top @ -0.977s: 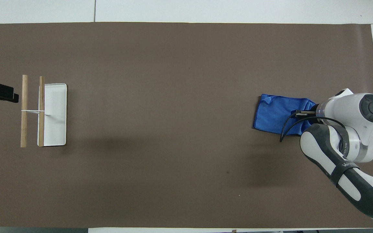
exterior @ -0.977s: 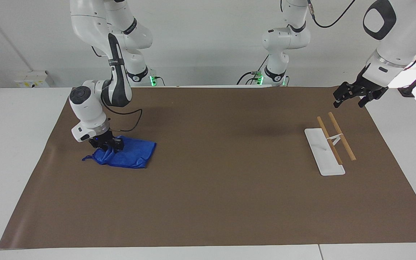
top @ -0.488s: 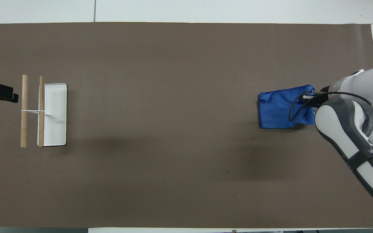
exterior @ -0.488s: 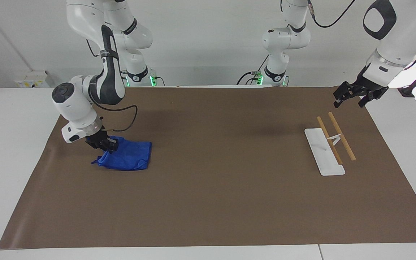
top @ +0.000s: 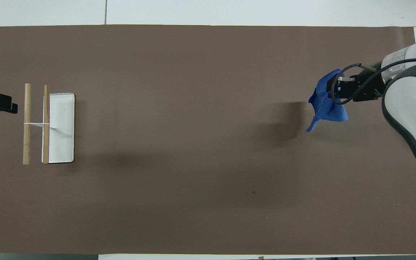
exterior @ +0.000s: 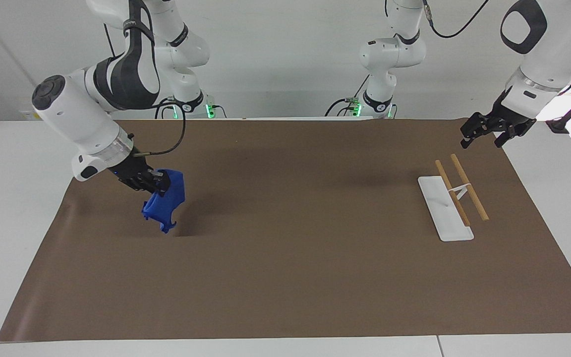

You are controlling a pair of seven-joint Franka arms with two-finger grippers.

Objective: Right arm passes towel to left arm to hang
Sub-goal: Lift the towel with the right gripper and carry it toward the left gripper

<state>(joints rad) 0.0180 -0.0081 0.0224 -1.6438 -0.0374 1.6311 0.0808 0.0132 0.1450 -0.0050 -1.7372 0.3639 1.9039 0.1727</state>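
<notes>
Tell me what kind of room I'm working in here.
Likely a robotics lab bench, not a home. Four white arms are bolted at a plain white table against a bare wall. A brown mat covers the work area, holding only a small towel rack, and the right claw holds the blue towel.

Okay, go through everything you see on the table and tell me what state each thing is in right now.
towel: lifted, hanging bunched from the right gripper over the brown mat.
right gripper: shut on the towel.
left gripper: open, waiting in the air near the rack.
rack: two wooden bars over a white base, nothing hung on it.
brown mat: lying flat.
</notes>
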